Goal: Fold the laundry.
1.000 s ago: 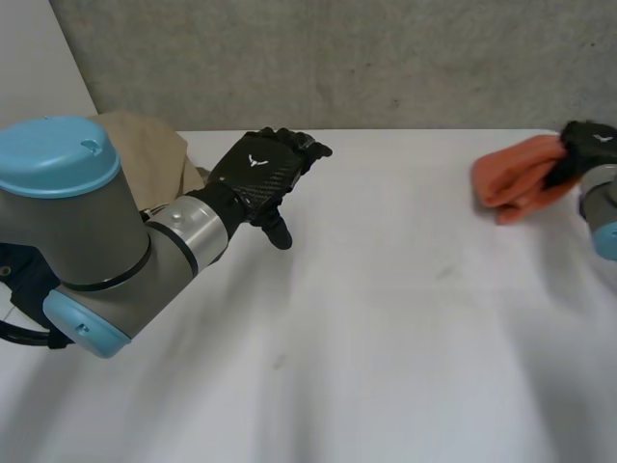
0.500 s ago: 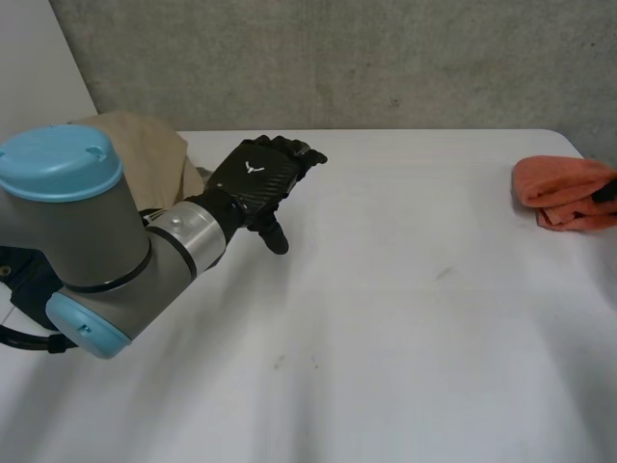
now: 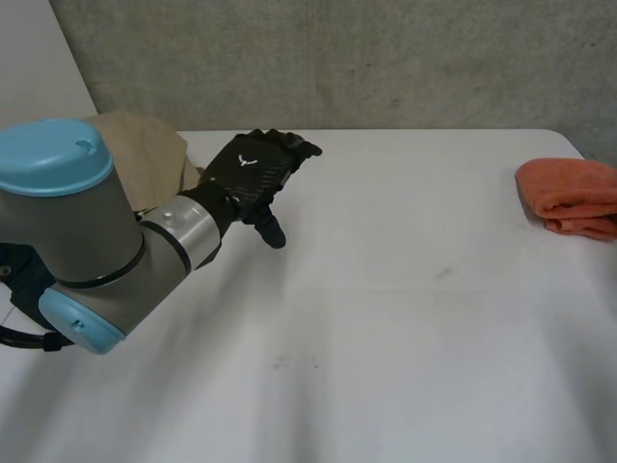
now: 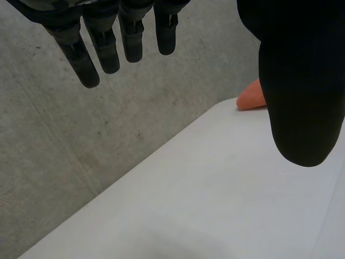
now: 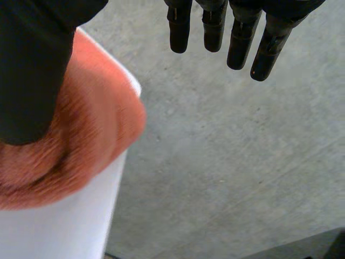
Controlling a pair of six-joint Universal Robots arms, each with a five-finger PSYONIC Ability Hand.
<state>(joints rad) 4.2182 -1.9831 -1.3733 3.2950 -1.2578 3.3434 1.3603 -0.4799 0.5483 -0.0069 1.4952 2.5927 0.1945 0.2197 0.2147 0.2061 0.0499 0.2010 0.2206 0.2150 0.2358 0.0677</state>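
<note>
Towel (image 3: pixel 569 198), orange and folded, lies at the right edge of the table (image 3: pixel 386 318), beside the thumb of the right hand (image 5: pixel 32 65), whose fingers hang straight and empty. A second ago it sat farther in, clutched by that hand. Well apart, the left hand (image 3: pixel 253 174) hovers relaxed, holding nothing.

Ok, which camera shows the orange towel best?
The head view: the folded orange towel lies nearly whole at the right edge of the table. The right wrist view has it close up, partly behind the thumb of the right hand. The left wrist view catches just a tip of it past the thumb of the left hand.
</note>
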